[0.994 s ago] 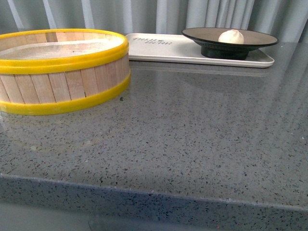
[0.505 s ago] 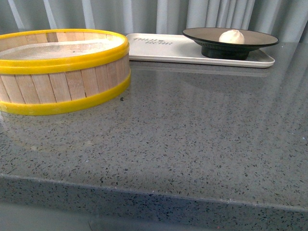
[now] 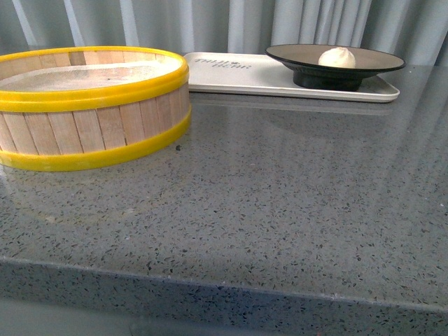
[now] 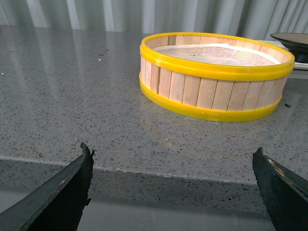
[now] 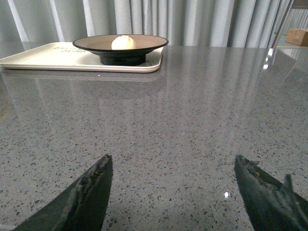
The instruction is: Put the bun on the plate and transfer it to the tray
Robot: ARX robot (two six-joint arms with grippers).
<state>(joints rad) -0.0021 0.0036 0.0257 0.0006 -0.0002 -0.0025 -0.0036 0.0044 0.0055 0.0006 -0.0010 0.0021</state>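
Cream-white and pleated at its top, the small round steamed bun [image 3: 337, 57] sits inside the wide shallow plate with the tan matte inside and glossy black rim [image 3: 381, 64], and that plate stands on the flat off-white rectangular tray with rounded corners [image 3: 238, 75] at the upper right of the front frame. Bun on plate, plate on tray: judged from this arrangement, the task looks finished, which would explain why neither arm shows in the front view at all.

The left gripper [image 4: 175, 187] hangs at the lower edge of its own frame, jaws spread wide and holding nothing, over the near lip of the speckled grey stone worktop [image 3: 280, 203]. The right gripper [image 5: 185, 197] is likewise wide apart and empty, low in its frame, well apart from the tray.

At the upper left of the front frame stands the round wooden-slat steamer basket with yellow rims [image 3: 91, 133]; its left side is cut off by the frame edge, and its floor is seen too obliquely to rule out contents. The dark lettering on the tray's end is too small to read. The plate's foot hides the tray surface beneath it.
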